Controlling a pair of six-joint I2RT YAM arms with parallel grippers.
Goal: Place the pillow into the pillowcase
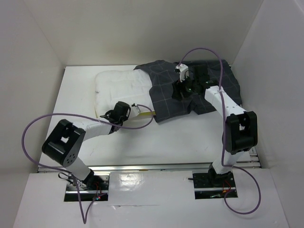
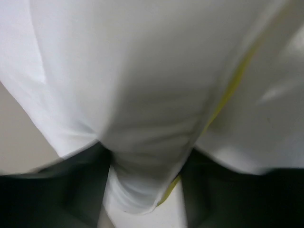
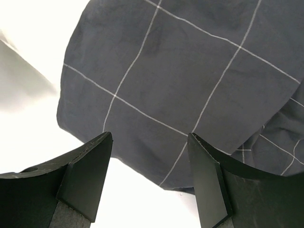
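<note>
The white pillow (image 1: 118, 88) lies at the back left of the table, its yellow-trimmed near edge turned toward me. My left gripper (image 1: 124, 110) is at that near edge. In the left wrist view a bunched fold of the pillow (image 2: 142, 95) with its yellow trim fills the gap in the left gripper (image 2: 147, 190), and a dark finger presses on each side of it. The dark grid-patterned pillowcase (image 1: 175, 95) lies wrinkled to the right, overlapping the pillow's right end. My right gripper (image 1: 176, 92) hovers over it, open, with only the pillowcase (image 3: 190, 71) below the right gripper (image 3: 149, 142).
White walls close in the table (image 1: 156, 142) on the left, back and right. A purple cable loops from each arm. In the right wrist view bare table (image 3: 133, 199) shows under the pillowcase's near edge.
</note>
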